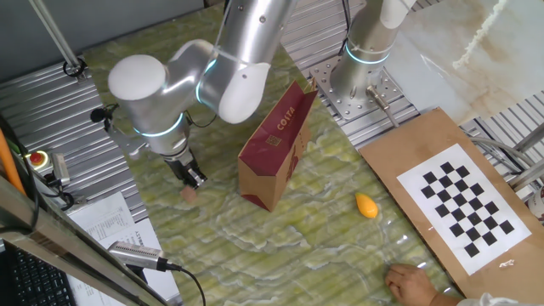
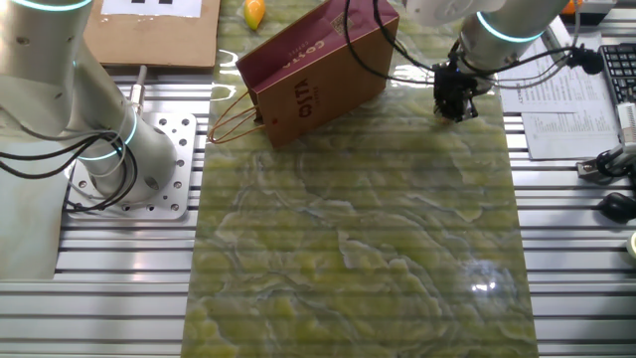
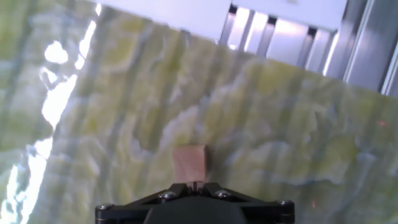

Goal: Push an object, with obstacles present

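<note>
The object is a small pinkish-tan lump [image 1: 189, 193] on the green marbled mat. In the hand view it is a squarish tan piece [image 3: 189, 163] right in front of my fingertips, touching or nearly touching them. My gripper [image 1: 192, 178] points down just above it with the jaws shut together and nothing between them; it also shows in the hand view [image 3: 194, 185] and in the other fixed view [image 2: 453, 107], where the lump is hidden. The obstacle, a tall brown COSTA paper bag [image 1: 274, 150] with a maroon side, lies tilted to the gripper's right, apart from it [image 2: 316, 72].
An orange-yellow oval piece [image 1: 366, 205] lies beyond the bag. A cardboard sheet with a checkerboard [image 1: 463, 201] sits at the right, with a person's hand [image 1: 415, 285] near its front. A second arm's base [image 2: 129, 164] stands on a metal plate. Papers [image 2: 558, 111] lie beside the mat.
</note>
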`<state>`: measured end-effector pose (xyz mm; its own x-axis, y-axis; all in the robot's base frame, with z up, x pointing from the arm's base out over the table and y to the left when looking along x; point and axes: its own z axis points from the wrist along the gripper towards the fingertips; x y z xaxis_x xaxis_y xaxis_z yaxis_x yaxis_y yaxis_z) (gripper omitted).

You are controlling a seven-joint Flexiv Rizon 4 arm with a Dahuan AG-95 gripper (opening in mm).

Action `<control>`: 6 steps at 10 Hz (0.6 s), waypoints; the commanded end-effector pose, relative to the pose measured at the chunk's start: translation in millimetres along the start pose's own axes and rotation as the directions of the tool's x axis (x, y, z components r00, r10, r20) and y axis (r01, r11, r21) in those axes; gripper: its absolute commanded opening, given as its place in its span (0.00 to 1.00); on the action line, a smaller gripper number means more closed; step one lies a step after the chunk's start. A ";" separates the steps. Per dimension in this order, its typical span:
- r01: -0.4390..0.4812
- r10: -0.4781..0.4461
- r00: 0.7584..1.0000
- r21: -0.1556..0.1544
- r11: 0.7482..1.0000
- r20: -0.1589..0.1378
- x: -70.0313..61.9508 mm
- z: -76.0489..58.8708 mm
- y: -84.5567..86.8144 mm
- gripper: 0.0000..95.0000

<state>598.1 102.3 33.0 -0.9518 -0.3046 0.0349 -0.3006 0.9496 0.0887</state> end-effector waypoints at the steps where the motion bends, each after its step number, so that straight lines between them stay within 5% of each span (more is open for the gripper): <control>1: -0.006 0.006 1.000 0.007 1.000 -0.007 0.5 -4.9 -1.0 0.00; 6: 0.030 -0.030 1.000 0.002 1.000 -0.004 -12.5 -10.6 -30.7 0.00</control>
<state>619.1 75.0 41.1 -0.9410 -0.3365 0.0351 -0.3323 0.9388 0.0910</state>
